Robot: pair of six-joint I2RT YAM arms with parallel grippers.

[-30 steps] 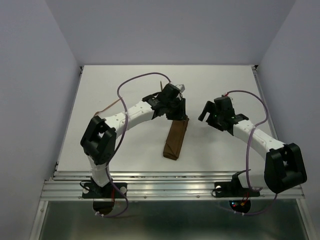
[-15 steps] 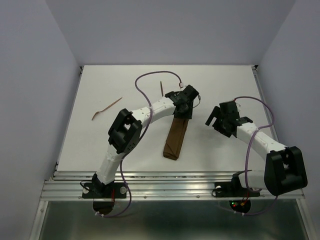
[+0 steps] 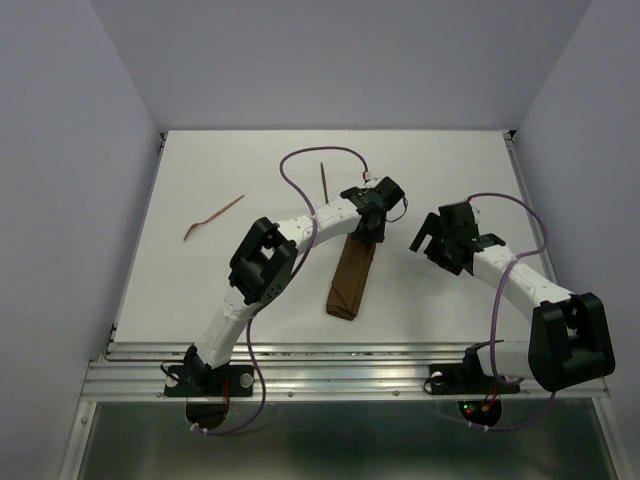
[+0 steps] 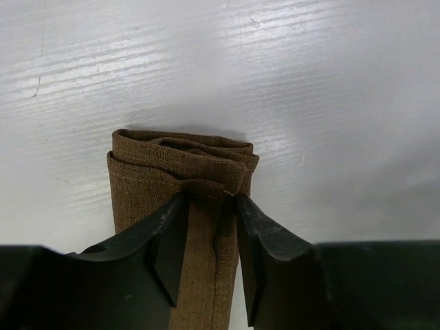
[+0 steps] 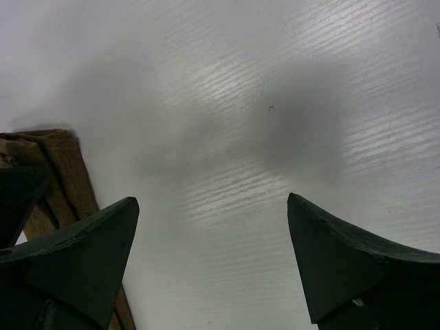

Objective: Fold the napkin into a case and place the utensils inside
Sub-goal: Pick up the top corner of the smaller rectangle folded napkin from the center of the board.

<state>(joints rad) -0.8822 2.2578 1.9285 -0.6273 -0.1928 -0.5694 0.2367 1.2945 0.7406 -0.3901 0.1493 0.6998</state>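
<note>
Your left end effector (image 4: 210,206) is closing over a fold at the 12 o'clock end of the case (image 4: 180,157); your right end effector (image 5: 213,234) hangs open at its 3 o'clock.

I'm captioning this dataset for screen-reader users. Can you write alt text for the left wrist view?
The left gripper is closing its two black fingers over a raised fold near the far end of a brown napkin case lying on a white table. Layered cloth edges show at that end.
</note>
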